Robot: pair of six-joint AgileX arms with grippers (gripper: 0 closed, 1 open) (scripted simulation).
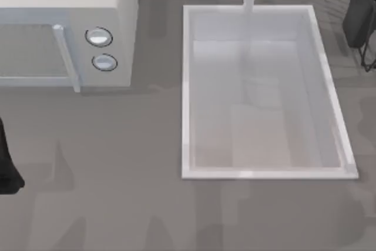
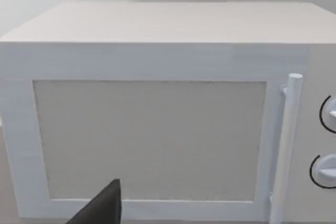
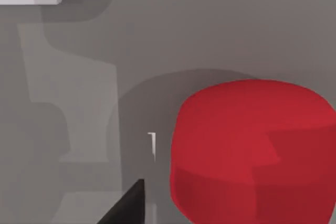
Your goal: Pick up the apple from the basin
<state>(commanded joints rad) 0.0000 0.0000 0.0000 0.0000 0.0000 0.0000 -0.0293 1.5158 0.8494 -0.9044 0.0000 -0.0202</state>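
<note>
Apple (image 3: 252, 150) close beside my right pincer (image 3: 128, 205), over grey surface (image 3: 210, 24). Basin (image 1: 187, 86) holds nothing. Grip state: cannot tell. Pickup looks done.

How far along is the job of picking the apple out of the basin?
Looks done: the basin holds no apple in the top view. In hand: the apple is close by the right gripper, over grey surface; a grip cannot be confirmed. Left: a secure lift. The left gripper is parked facing the microwave.
</note>
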